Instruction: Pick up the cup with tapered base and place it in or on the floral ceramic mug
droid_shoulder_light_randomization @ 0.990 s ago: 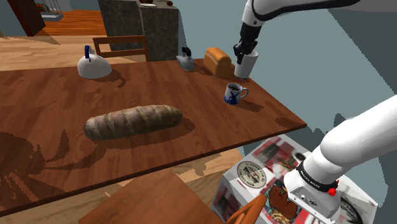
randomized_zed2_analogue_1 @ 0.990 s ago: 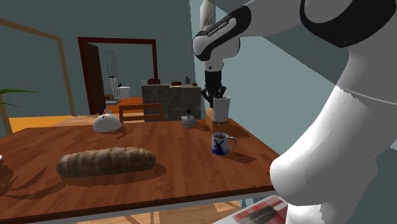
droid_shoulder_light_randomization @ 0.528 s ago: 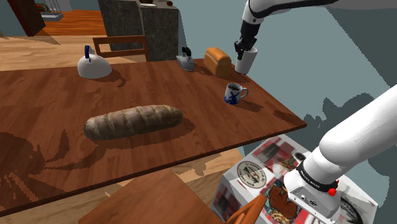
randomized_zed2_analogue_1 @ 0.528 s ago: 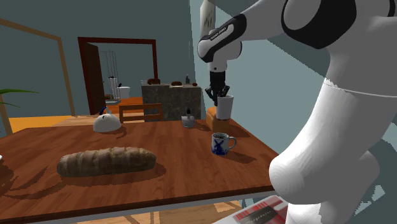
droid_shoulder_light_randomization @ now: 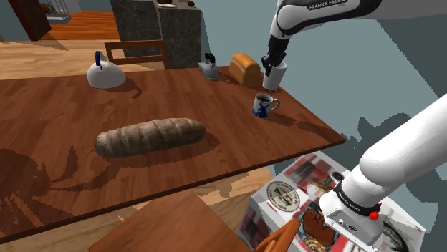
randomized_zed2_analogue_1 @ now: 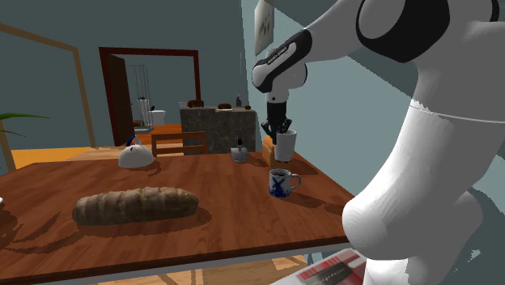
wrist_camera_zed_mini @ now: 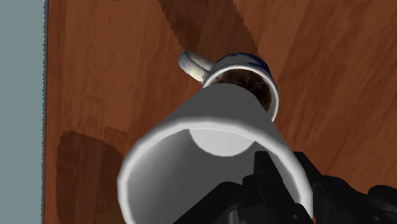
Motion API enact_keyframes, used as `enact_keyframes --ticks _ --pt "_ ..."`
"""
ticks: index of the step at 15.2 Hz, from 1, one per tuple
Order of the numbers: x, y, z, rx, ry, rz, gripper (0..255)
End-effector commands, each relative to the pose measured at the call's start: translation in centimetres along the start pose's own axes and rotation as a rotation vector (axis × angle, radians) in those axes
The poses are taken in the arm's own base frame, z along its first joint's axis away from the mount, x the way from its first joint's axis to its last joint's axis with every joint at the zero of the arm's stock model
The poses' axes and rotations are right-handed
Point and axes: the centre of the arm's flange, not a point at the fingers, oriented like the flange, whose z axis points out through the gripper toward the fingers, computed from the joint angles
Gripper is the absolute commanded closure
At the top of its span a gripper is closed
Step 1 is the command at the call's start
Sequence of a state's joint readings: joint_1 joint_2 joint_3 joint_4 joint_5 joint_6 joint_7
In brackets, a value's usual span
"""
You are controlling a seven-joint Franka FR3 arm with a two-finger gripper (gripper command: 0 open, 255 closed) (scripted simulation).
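My gripper (droid_shoulder_light_randomization: 270, 65), pinching the white cup (droid_shoulder_light_randomization: 276, 76) by its rim at the shoulder view's upper right, should centre it over the floral mug (droid_shoulder_light_randomization: 263, 105), then lower squarely.

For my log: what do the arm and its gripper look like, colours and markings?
The arm is built of rounded glossy white links with dark bands at the joints. White FRANKA EMIKA lettering runs along the link near the wrist, and a small red mark sits on a dark ring low on the arm. The gripper is all black, with two slim fingers.
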State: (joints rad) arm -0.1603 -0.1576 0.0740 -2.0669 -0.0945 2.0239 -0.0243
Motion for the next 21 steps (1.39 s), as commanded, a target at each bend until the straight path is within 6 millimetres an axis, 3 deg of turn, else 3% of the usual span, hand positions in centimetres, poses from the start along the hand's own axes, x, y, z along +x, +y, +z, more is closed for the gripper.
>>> enact_keyframes --ticks 1,9,16,17,21 --pt "-0.1 -0.1 1.1 0.000 0.001 0.000 255" --pt "-0.6 -0.5 5.2 0.000 0.001 0.000 255" --pt "-0.6 -0.5 5.2 0.000 0.001 0.000 255" --pt "-0.6 -0.5 5.2 0.000 0.001 0.000 0" --pt "-0.6 -0.5 5.2 0.000 0.001 0.000 0"
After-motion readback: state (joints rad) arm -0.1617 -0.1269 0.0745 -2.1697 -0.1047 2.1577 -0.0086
